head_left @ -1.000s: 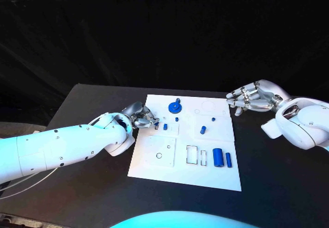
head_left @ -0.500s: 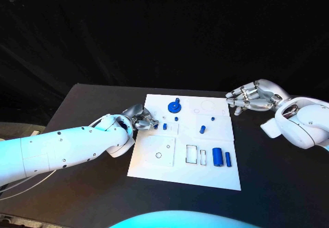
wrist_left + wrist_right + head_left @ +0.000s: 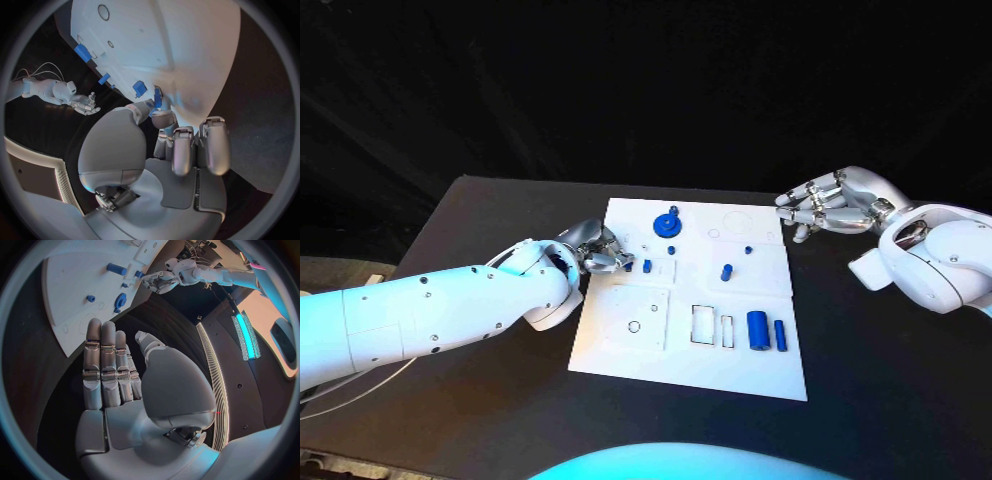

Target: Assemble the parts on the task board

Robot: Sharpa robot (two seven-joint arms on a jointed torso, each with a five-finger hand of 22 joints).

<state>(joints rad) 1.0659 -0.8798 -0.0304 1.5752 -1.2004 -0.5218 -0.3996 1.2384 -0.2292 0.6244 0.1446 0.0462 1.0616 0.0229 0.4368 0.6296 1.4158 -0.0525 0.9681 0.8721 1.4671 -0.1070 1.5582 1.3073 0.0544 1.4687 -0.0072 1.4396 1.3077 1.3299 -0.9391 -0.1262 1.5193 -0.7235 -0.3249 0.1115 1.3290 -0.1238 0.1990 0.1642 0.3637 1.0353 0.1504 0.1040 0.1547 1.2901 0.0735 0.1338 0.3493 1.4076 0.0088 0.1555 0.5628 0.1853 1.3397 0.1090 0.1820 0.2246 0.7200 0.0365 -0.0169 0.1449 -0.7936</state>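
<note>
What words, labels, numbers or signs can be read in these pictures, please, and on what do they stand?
None can be read.
The task board bears only outlined shapes and recesses, no lettering.
The blue parts, the left hand and the right hand carry no legible marking.

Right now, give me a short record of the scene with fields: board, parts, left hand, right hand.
board: white task board on the black table
parts: blue gear near the far edge; blue cylinder and thin bar near the right edge
left hand: left hand at the board's left edge, pinching a small blue part
right hand: right hand beyond the board's far right corner, fingers together, holding nothing
</note>
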